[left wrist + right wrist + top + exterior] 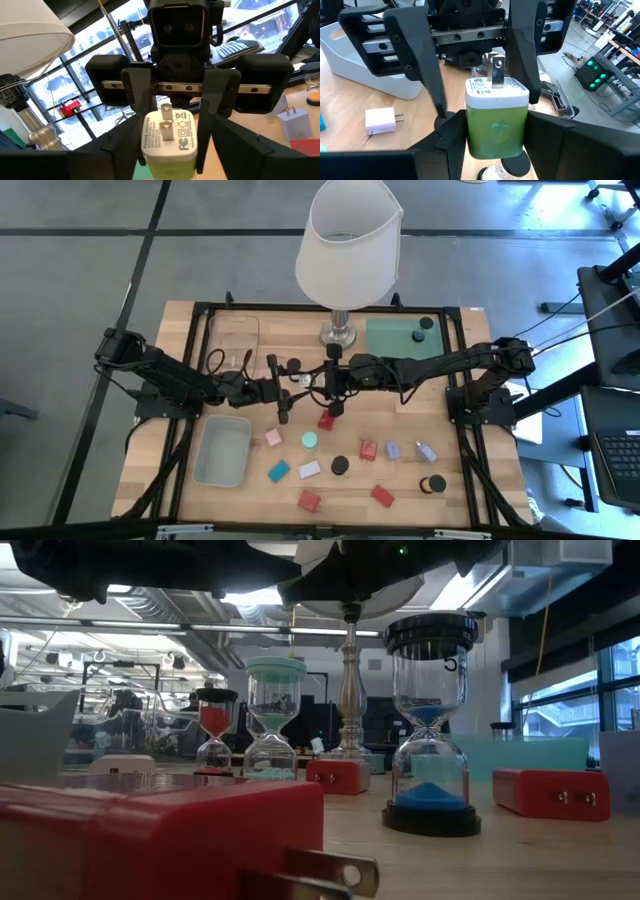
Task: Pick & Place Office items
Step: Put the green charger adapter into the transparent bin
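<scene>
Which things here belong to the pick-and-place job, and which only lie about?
Job: green-and-white plastic charger block in right end effector; red plastic charger blocks; round-capped glass sand timers.
Lying about: white-shaded lamp; clear plastic tray; grey-blue plastic bin; green bin.

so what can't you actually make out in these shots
- High view: the charger gripped by the right hand, facing the left hand, is too small and covered by both.
- Low view: both hands are cut off by the top edge, and the blurred red plug blocks everything low behind it.
- High view: the lampshade hides whatever lies under it.
- Wrist views: the charger's label print is too small to read.
</scene>
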### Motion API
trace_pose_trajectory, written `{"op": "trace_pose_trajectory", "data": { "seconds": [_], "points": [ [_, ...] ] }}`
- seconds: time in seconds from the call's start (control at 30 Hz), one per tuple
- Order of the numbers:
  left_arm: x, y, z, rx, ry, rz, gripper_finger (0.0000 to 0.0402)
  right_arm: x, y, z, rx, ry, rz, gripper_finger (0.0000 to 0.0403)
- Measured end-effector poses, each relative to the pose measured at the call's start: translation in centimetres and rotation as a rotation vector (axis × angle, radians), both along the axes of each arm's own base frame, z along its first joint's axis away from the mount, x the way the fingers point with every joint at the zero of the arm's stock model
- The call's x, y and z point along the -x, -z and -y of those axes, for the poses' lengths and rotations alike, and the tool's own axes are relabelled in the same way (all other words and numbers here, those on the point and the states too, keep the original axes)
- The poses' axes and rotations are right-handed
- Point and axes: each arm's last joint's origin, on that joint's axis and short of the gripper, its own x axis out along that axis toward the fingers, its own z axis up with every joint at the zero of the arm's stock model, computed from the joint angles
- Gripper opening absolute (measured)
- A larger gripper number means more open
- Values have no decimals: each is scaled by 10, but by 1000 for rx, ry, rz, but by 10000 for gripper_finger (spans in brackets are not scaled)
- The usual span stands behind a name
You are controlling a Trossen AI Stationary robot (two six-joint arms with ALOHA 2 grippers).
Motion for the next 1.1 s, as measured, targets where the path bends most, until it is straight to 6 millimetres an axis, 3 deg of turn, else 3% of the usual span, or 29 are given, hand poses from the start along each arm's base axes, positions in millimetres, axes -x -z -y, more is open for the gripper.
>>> {"op": "trace_pose_trajectory", "data": {
  "seconds": [0.33,0.83,1.1],
  "points": [
    [-1,3,-5,99,-19,-5,160,0,1,0,-1,-3,-10,162],
    [-2,4,-8,126,7,-11,201,0,1,0,2,1,-5,162],
    [-1,4,-9,108,-5,-17,164,0,1,0,2,1,-5,162]
  ]
}}
